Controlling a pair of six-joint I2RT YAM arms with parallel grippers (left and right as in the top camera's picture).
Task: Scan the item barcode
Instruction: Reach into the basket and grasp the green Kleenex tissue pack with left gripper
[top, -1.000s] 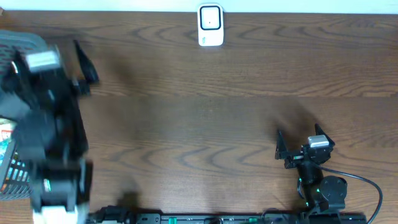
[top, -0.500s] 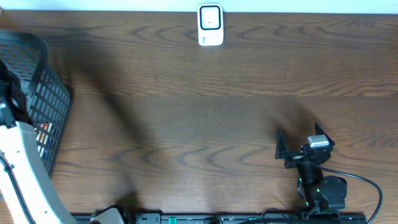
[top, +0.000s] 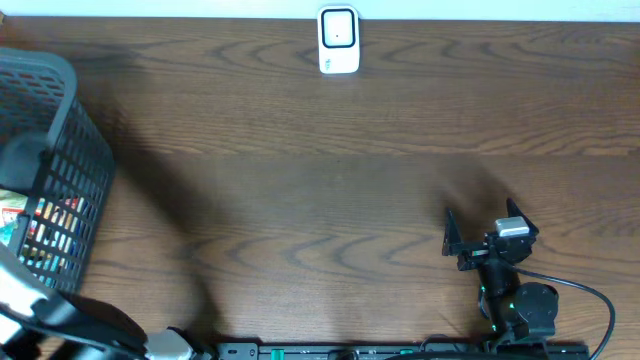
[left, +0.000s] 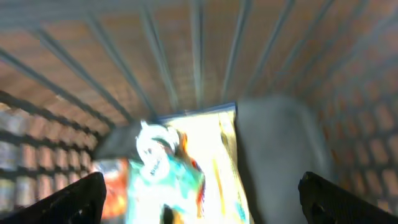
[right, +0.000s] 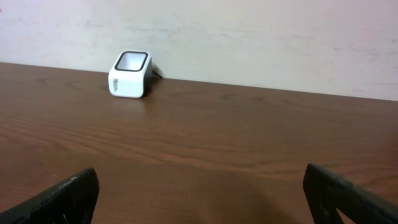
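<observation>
Left wrist view's blurry, but the left gripper (left: 199, 200) hangs wide open over a colourful snack packet (left: 177, 171) inside the mesh basket (top: 85, 160) at the table's (top: 300, 200) left edge. Right gripper (right: 202, 196) is spread and empty near the front edge, with the barcode scanner (top: 338, 41) at the back edge.

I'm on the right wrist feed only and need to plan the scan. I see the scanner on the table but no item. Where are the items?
Observer: In a grey mesh basket at the far left of the overhead view.
Operator: And the left gripper?
Observer: The left gripper is inside that basket, above a colourful packet.
Operator: Holding it?
Observer: No. Its jaws stand wide open and the packet lies below them.
</observation>
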